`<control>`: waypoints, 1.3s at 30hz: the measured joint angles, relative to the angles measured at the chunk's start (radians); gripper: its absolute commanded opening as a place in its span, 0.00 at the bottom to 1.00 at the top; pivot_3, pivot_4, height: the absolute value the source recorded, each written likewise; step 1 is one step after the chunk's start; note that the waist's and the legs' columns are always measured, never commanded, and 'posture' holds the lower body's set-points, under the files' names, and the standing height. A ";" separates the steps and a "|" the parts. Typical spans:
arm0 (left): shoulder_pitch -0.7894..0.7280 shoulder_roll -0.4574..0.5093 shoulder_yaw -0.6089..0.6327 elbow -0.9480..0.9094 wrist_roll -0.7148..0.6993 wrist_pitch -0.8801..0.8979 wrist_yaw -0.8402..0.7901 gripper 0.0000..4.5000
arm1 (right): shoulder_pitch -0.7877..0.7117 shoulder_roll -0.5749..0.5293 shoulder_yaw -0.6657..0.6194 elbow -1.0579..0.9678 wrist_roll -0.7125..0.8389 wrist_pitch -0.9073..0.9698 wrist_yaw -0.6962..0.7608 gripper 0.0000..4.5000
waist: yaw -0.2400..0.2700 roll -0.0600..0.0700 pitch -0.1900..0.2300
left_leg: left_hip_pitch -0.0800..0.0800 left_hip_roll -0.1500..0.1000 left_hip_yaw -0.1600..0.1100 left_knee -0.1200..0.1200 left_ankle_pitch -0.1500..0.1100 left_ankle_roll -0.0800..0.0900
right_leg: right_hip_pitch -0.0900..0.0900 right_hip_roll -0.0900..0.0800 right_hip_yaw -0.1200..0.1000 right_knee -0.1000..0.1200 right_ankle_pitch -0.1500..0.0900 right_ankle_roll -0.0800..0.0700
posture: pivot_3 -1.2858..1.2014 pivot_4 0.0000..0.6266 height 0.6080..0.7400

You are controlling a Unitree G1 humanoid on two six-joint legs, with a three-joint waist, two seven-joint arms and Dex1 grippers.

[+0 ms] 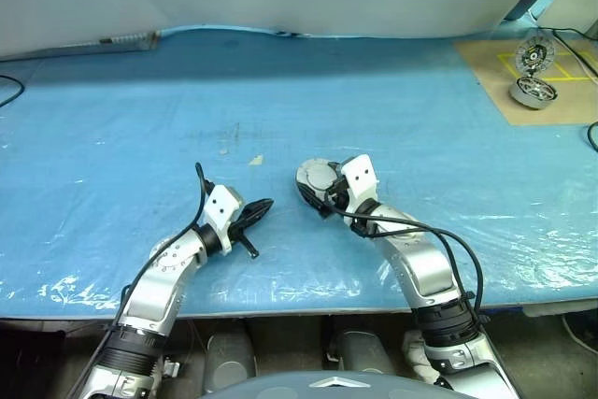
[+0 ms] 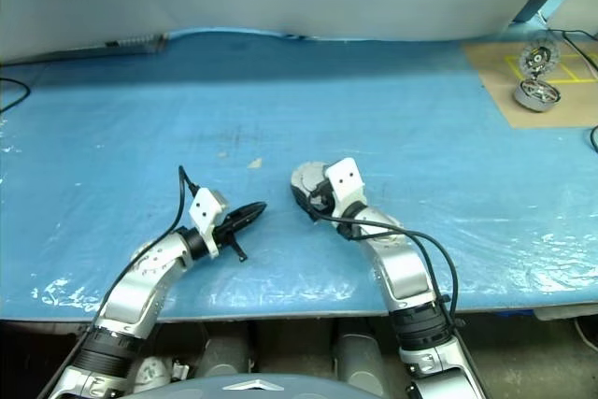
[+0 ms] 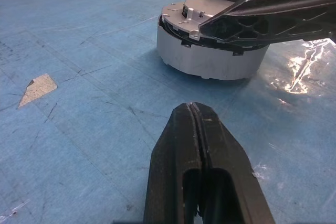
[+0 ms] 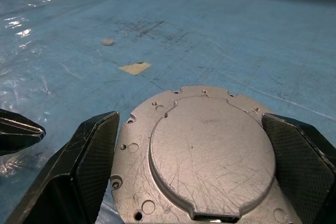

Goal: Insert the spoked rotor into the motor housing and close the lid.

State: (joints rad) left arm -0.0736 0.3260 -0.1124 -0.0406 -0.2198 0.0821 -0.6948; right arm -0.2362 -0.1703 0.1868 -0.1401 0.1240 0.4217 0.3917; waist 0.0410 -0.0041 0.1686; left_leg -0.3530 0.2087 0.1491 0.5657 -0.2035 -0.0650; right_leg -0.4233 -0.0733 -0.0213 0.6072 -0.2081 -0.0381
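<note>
1. The right gripper (image 1: 312, 190) is standing with its jaws spread wide over a silver drum (image 3: 210, 61), one black finger flanking each side of the drum's round wall. The drum is sitting flat on the blue table (image 1: 140, 119), with its plate of screw holes facing up.
2. The left gripper (image 1: 265, 205) is hanging just above the table with its jaws pressed fully together and holding nothing. It is pointing across at the drum from the left, near it but not touching.
3. Some other pieces are sitting well apart from both arms, on a brown board (image 1: 495, 81) at the far right corner of the table. The motor housing (image 1: 533, 92) seems to be the drum between the right gripper's fingers, with the lid (image 1: 535, 53) lying on top of it. I am not making out the spoked rotor for certain.
4. The relation that matters is this: the drum is lying between the right gripper's jaws, so the right arm is the nearer one. The left arm would be crossing only a short gap to get there.
5. As round pieces lying flat, the parts are offering no long axis to line up with. A grasp from above across the rim is looking like the sensible approach.
6. By my reading, the lid is already on the housing.
</note>
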 measured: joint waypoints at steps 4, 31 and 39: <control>0.000 -0.001 0.000 0.000 0.001 0.000 0.000 0.00 | 0.000 0.000 0.000 0.000 0.000 -0.001 0.000 0.92 | 0.000 0.000 0.000 | 0.000 0.000 0.000 0.000 0.000 0.000 | 0.000 0.000 0.000 0.000 0.000 0.000 | 0.52 0.24 1.00; -0.003 -0.010 0.002 0.000 0.001 0.003 0.016 0.00 | -0.001 0.010 0.001 0.006 -0.007 -0.019 -0.003 0.92 | 0.000 0.000 0.000 | 0.000 0.000 0.000 -0.002 0.000 0.000 | 0.000 0.000 0.000 -0.002 0.000 0.000 | 0.52 0.24 1.00; -0.044 -0.034 0.045 0.000 0.001 0.001 0.076 0.00 | -0.001 0.014 -0.011 0.006 -0.002 -0.016 -0.001 0.96 | 0.000 0.000 0.000 | 0.000 -0.001 0.000 -0.002 0.000 0.000 | -0.001 0.000 0.000 -0.002 0.000 0.000 | 0.52 0.24 1.00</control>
State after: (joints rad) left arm -0.1179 0.2922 -0.0670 -0.0407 -0.2189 0.0827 -0.6186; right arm -0.2371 -0.1563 0.1756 -0.1344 0.1223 0.4057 0.3903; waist 0.0411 -0.0041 0.1687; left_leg -0.3533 0.2081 0.1492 0.5637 -0.2035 -0.0651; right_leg -0.4239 -0.0733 -0.0212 0.6052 -0.2082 -0.0379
